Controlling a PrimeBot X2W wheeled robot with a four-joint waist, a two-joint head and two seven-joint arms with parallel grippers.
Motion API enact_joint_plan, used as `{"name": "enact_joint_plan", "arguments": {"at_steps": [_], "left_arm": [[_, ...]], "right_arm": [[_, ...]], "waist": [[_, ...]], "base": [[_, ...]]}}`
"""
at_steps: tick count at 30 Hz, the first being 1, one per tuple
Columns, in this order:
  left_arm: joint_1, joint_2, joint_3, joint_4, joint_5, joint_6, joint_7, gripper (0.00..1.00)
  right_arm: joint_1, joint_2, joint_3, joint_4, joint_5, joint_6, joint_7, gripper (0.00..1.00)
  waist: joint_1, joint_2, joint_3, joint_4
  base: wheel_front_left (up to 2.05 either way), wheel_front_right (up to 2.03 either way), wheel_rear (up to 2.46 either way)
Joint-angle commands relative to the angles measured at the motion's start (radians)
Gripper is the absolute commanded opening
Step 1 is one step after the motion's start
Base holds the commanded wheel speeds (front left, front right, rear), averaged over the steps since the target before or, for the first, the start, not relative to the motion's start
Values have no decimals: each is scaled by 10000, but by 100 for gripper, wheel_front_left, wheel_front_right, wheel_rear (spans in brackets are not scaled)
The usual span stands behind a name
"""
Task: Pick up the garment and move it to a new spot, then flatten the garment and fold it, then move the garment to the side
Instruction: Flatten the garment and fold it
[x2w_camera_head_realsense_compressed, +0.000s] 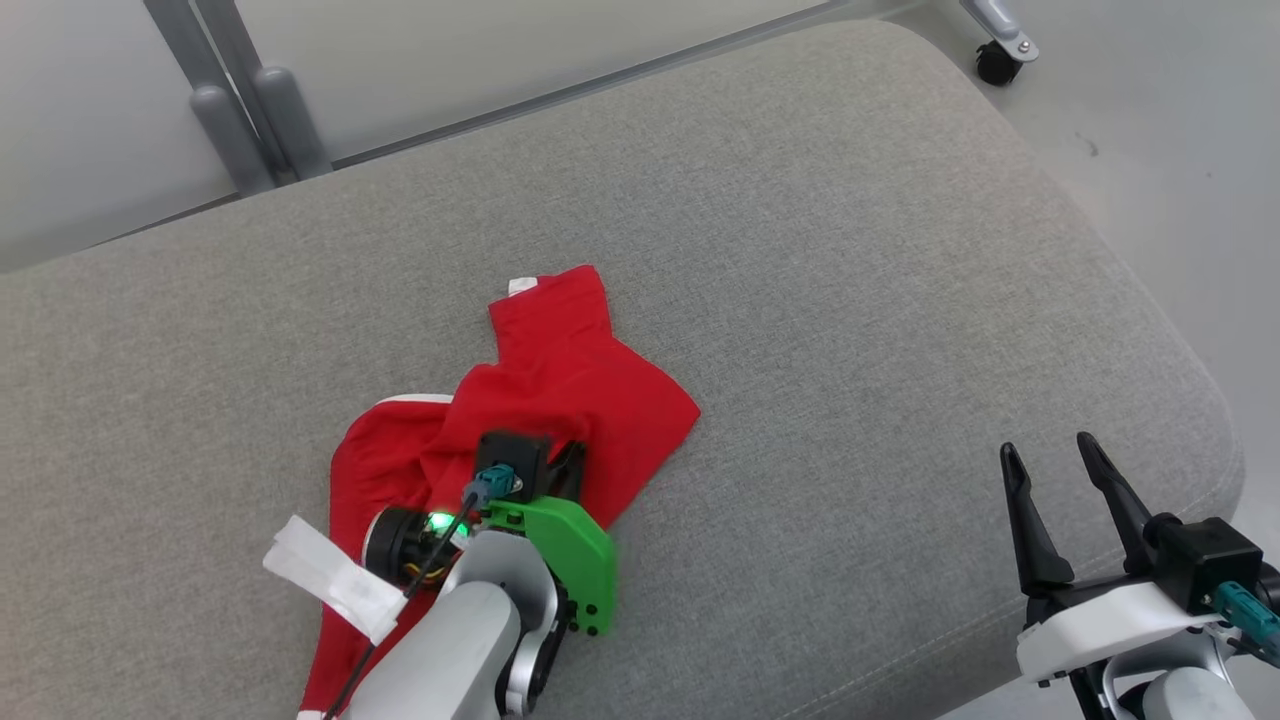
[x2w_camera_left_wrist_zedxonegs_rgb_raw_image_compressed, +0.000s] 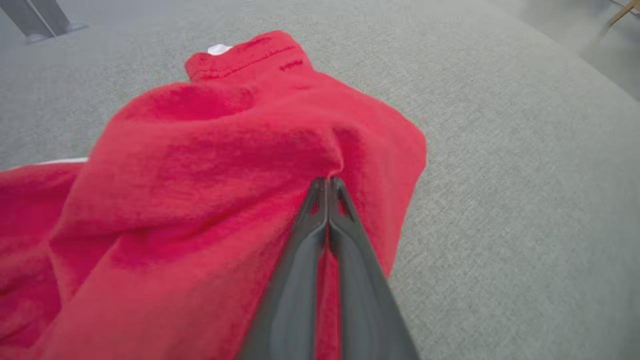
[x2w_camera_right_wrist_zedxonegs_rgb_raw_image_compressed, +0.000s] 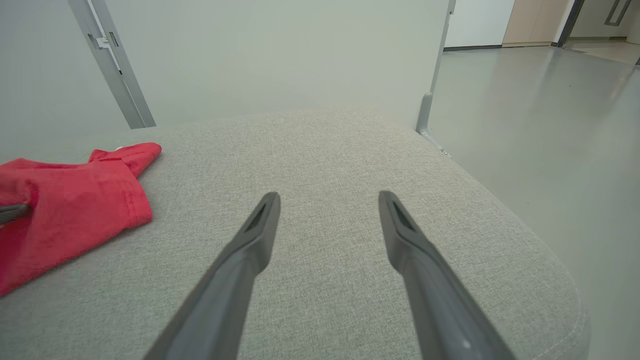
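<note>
A red garment (x2w_camera_head_realsense_compressed: 560, 390) with white trim lies crumpled on the grey cushion, left of the middle. My left gripper (x2w_camera_left_wrist_zedxonegs_rgb_raw_image_compressed: 327, 181) is shut on a raised fold of the garment (x2w_camera_left_wrist_zedxonegs_rgb_raw_image_compressed: 200, 175), pinching the cloth at its fingertips. In the head view, the left gripper (x2w_camera_head_realsense_compressed: 560, 455) points down into the cloth, mostly hidden under its green wrist mount. My right gripper (x2w_camera_head_realsense_compressed: 1048, 447) hovers open over bare cushion near the front right corner, nothing between its fingers (x2w_camera_right_wrist_zedxonegs_rgb_raw_image_compressed: 250, 250). The garment (x2w_camera_right_wrist_zedxonegs_rgb_raw_image_compressed: 75, 200) lies well off to its left.
The wide grey cushion (x2w_camera_head_realsense_compressed: 850, 300) has rounded edges dropping to the floor at the right and front. Grey metal frame legs (x2w_camera_head_realsense_compressed: 250, 120) stand behind it at the far left. A caster wheel (x2w_camera_head_realsense_compressed: 997, 62) sits on the floor at the far right.
</note>
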Motion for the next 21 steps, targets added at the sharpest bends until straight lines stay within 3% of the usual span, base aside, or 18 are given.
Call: {"name": "enact_joint_plan", "arguments": {"at_steps": [1,7,13,17,21], "left_arm": [[-27,-90,68,-283,-142,-144,-299,0],[720,-184,348,-2051,-982,-686,-878,0],[1123,105,751,-3419,-1640,-752,-532,0],[853,227,1252,-3102,-2141,-715,-369,0],[132,326,1378,-1615,-1809,-615,-514,0]], "right_arm": [[158,-47,-55,-21,56,0,-32,100],[294,-125,-177,-33,54,0,-32,100],[300,-225,-171,-83,94,0,-32,100],[198,-298,-201,-95,106,0,-32,100],[105,-297,-164,-51,43,0,-32,100]], "waist": [[0,0,-98,105],[0,0,-215,291],[0,0,-116,315],[0,0,16,305],[0,0,99,304]], "base": [[0,0,0],[0,0,0],[0,0,0],[0,0,0],[0,0,0]]}}
